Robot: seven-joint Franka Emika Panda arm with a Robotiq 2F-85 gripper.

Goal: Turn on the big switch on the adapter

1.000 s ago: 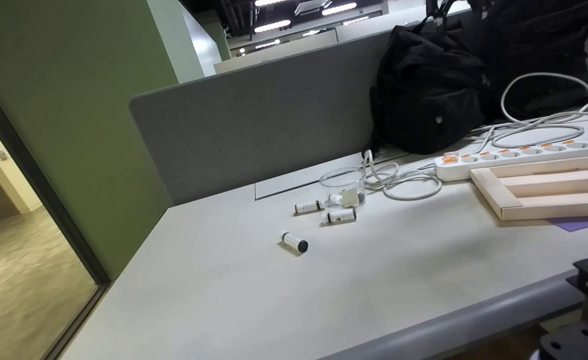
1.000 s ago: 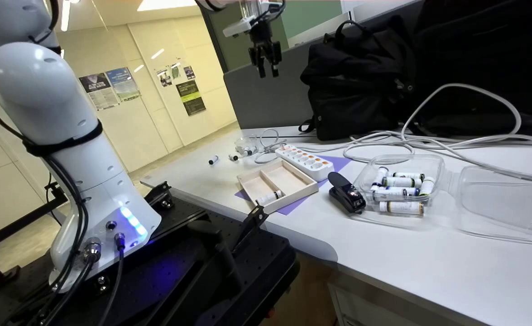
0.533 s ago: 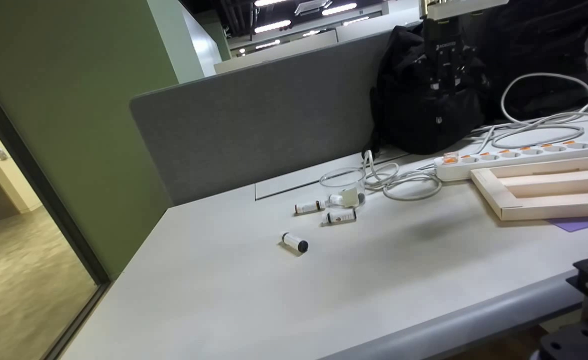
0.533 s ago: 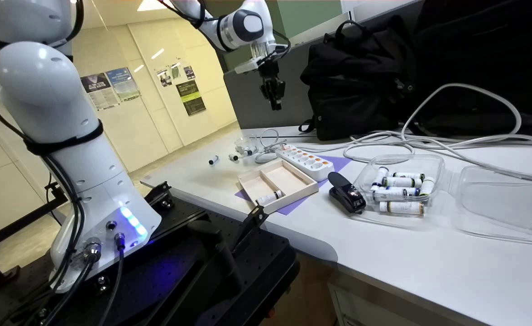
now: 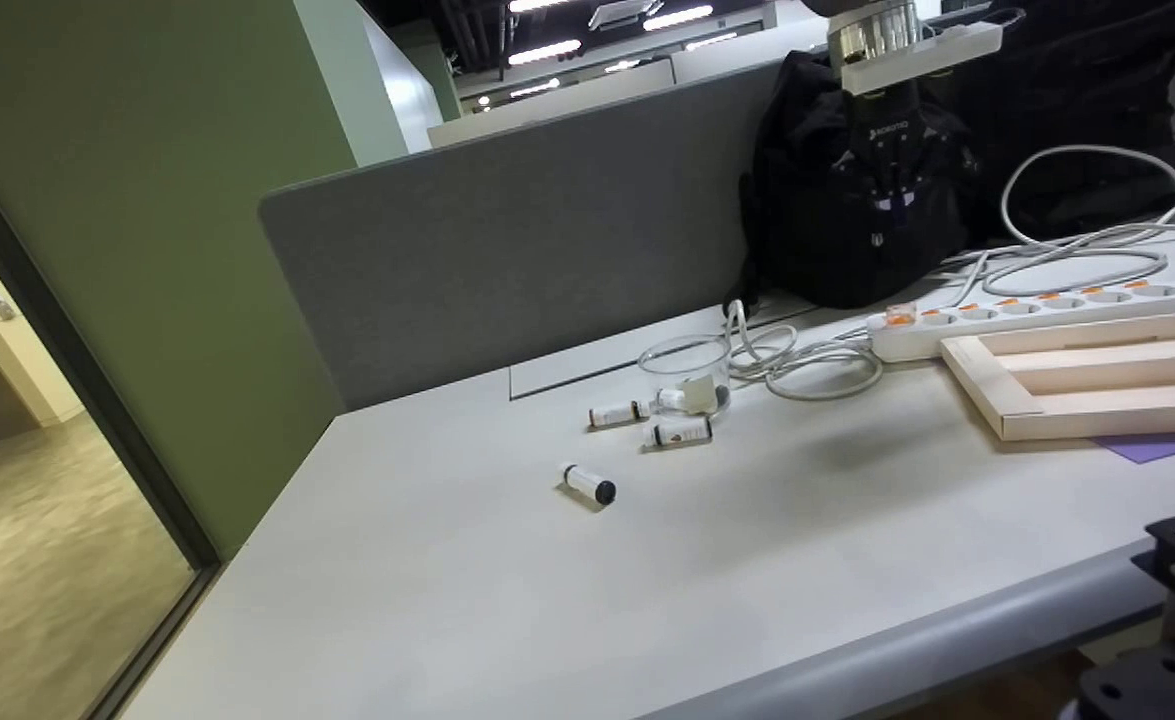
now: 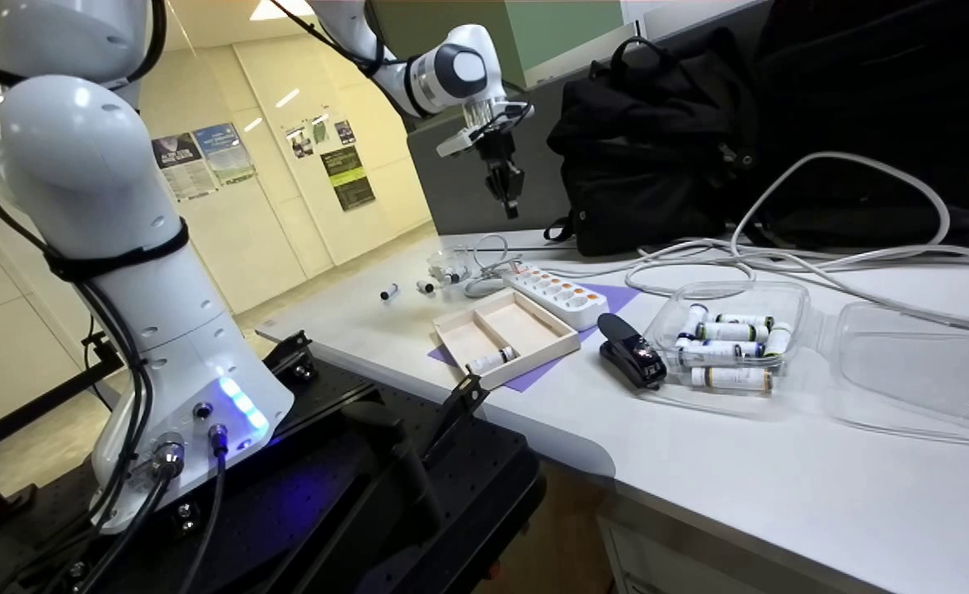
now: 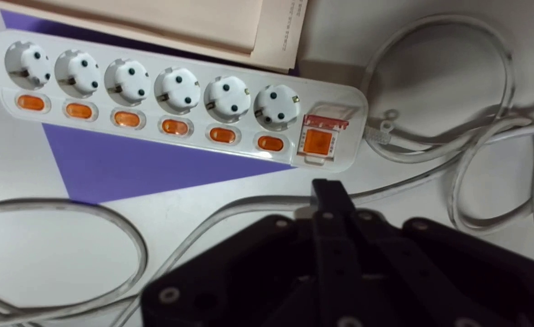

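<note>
The adapter (image 7: 202, 106) is a long white power strip on the table, its row of sockets facing up, visible in both exterior views as well. At its right end in the wrist view is the big switch (image 7: 317, 141), a square orange button with a clear, red-edged flap beside it. My gripper (image 7: 328, 187) is shut with nothing between its fingertips, which appear just past the strip's edge near the switch. In an exterior view the gripper (image 6: 512, 213) hangs above the strip's switch end, apart from it. The underside of the fingertips is hidden.
A pale wooden tray (image 6: 537, 360) lies alongside the strip, over a purple sheet (image 7: 135, 168). White cables (image 7: 435, 154) loop around the strip's end. A black backpack (image 6: 641, 148) stands behind. Small white bottles (image 5: 682, 432), a black stapler (image 6: 632, 351) and a clear box (image 6: 793, 297) are on the table.
My gripper has come down toward the strip's switch end, entering view in an exterior view. Its fingers, apart a second ago, have come together. The strip and other objects have not moved.
</note>
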